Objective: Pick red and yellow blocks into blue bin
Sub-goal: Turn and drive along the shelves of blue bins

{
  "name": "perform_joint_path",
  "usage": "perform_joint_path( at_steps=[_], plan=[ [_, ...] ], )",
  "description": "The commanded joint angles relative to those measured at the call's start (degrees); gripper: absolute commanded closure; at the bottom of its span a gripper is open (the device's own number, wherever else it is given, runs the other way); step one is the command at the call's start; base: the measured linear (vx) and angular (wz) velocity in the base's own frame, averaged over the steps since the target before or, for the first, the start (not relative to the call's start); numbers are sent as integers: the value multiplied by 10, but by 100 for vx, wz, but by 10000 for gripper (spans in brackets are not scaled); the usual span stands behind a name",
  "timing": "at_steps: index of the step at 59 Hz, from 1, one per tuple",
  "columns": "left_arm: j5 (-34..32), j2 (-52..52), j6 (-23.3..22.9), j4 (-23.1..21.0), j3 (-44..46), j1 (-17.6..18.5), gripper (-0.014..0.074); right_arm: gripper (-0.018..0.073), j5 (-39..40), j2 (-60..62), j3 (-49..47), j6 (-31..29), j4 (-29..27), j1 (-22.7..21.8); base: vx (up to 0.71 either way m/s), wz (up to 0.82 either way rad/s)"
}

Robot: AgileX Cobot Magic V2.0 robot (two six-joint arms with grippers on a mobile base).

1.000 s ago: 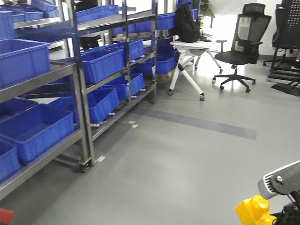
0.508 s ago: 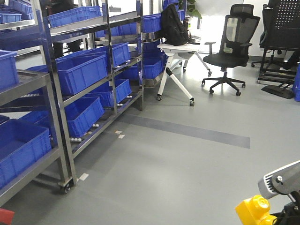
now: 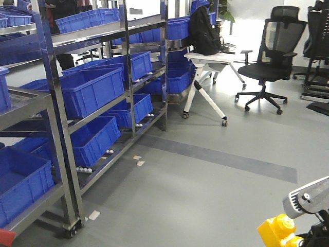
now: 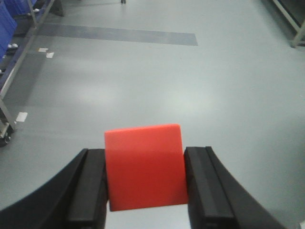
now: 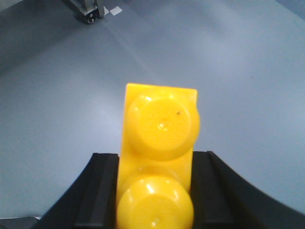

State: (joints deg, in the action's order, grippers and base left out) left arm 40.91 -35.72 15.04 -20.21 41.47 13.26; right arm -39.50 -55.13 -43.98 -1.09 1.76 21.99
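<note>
Jaws clamped, both loaded.
By flat sides the red cube (image 4: 143, 167) and yellow brick (image 5: 159, 143) are held; judged light, rigid.

Left gripper (image 4: 145, 151): two thick matte black fingers (image 4: 88, 191), flat inner faces, a lengthwise seam on each, outer edges flaring out in a curve toward the near side. Right gripper (image 5: 157, 155): black pads (image 5: 100, 191) of the same build, same curved outer shells, slight sheen. Front view, near right corner: light grey angular housing (image 3: 308, 198) with one small round screw (image 3: 307, 196); black parts (image 3: 320, 234) below it, detail unclear.
</note>
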Motion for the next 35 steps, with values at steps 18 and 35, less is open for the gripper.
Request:
perform_joint_path(
  at_steps=[18,35],
  plan=[
    [-40,2,-1,-15,16,4,353,331,35,8,-18,-3,6,0,43,5],
    [-40,2,-1,-15,16,4,352,331,35,8,-18,-3,6,0,44,-4]
  ],
)
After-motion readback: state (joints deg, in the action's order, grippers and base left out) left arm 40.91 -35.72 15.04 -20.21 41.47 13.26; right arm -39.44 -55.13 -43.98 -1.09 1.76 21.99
